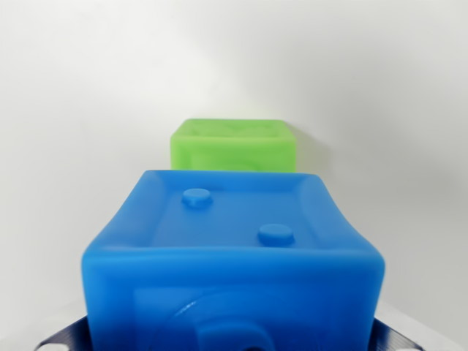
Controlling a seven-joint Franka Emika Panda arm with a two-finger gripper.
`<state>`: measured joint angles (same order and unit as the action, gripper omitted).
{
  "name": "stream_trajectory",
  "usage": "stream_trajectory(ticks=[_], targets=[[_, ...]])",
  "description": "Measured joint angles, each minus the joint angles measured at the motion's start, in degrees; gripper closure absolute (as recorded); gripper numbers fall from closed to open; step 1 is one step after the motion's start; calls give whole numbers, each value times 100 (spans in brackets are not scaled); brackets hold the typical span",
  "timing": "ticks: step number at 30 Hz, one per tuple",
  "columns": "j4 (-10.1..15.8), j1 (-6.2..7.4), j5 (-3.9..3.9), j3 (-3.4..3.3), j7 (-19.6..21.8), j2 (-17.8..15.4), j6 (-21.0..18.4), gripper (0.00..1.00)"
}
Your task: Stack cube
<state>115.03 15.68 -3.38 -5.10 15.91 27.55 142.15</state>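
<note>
Nearest the camera, at the bottom edge of the wrist view, two dark ribbed pieces of the gripper (pixel 234 342) showed at the lower left and lower right corners, one on each side of the blue cube (pixel 234 256). The cube sat between them and filled most of the lower half of the frame, so the fingers flanked its sides, but the contact itself lay hidden behind the cube's body and whether the gripper was clamped on it or loose could not be told. The arm itself was out of sight; the camera looked forward and slightly down over the cube's top. That cube was a soft-looking, glossy, slightly translucent plastic block with rounded edges and corners. Its top face was a shallow recessed panel with a raised rim, carrying two small round raised studs, one toward the far left and one toward the near right. Its near face carried a round embossed relief, cut off by the bottom of the frame. Beyond it, just past the blue cube's far edge and midway between the wrist view's left and right edges, stood the green cube (pixel 234 145), of the same rounded, moulded make, with faint relief on its top face. It rested on the plain white surface (pixel 66 183), which ran up smooth and matte into a pale background.
</note>
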Motion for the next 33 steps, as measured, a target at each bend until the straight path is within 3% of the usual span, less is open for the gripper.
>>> stream_trajectory(ticks=[18, 32, 33], targets=[[-23, -28, -47, 40, -29, 386, 356, 100], [-46, -51, -51, 65, -32, 506, 465, 100], [-46, -52, -51, 65, -32, 506, 465, 0]])
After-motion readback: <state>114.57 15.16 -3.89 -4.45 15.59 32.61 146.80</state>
